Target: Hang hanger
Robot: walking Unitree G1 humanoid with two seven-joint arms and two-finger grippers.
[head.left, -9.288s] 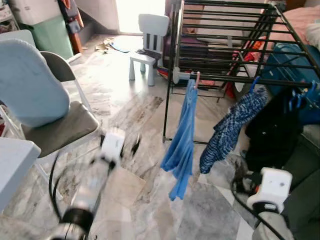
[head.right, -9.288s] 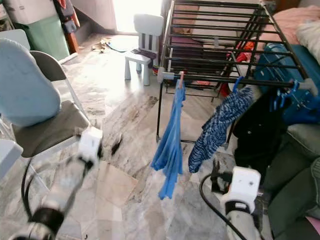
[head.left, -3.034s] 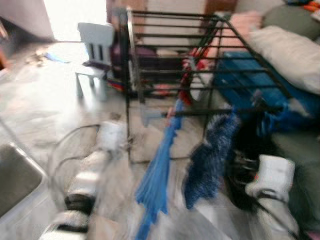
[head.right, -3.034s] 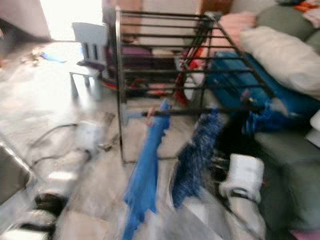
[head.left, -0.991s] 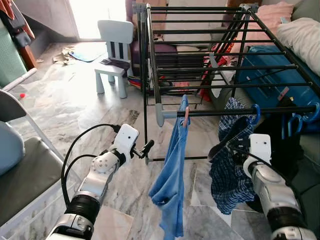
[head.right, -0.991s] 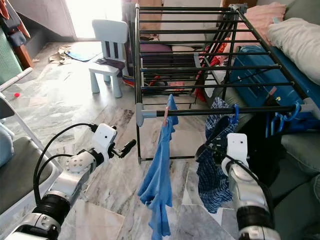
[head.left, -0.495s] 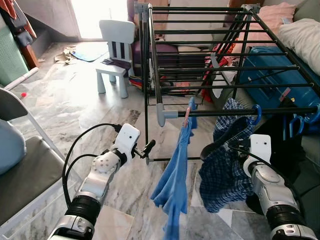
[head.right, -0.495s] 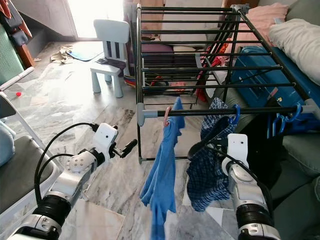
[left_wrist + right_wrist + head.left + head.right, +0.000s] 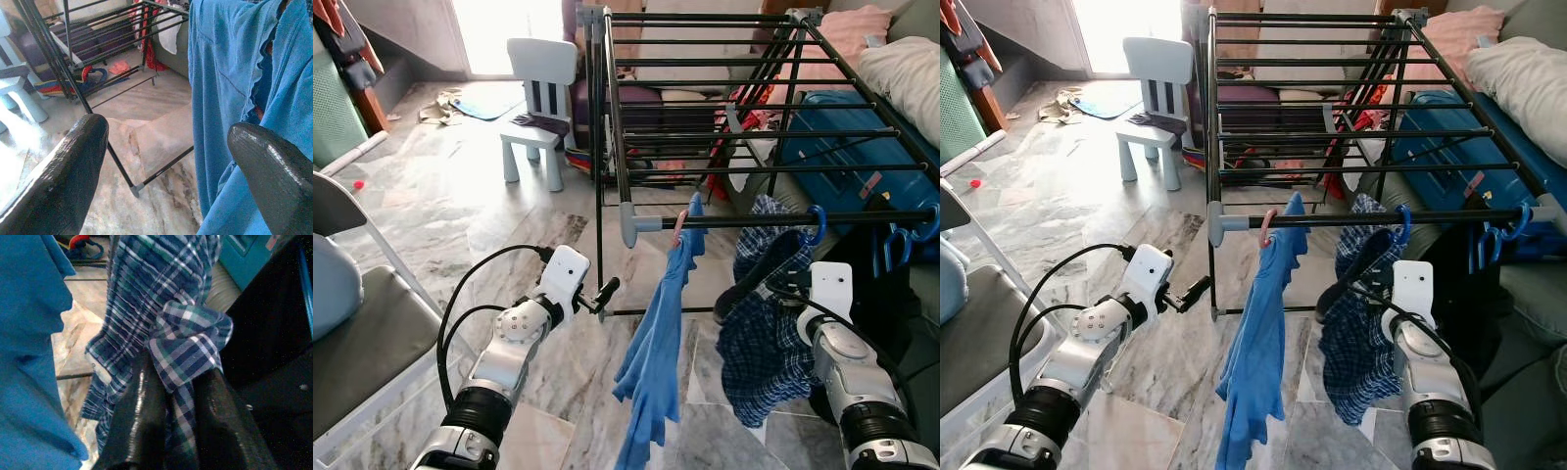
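Nearest the robot, at 4 o'clock, the right gripper (image 9: 171,431) has its fingers (image 9: 142,421) pinched on the plaid shirt (image 9: 766,333), whose blue hanger (image 9: 815,221) hooks the drying rack (image 9: 783,217) rail. At 8 o'clock the left gripper (image 9: 605,290) hovers, fingers spread wide and empty, beside the blue garment (image 9: 656,343). Farther off at 11 o'clock stands a small white chair (image 9: 540,98).

plaid shirt (image 9: 762,333) hides most of its blue hanger (image 9: 815,223).
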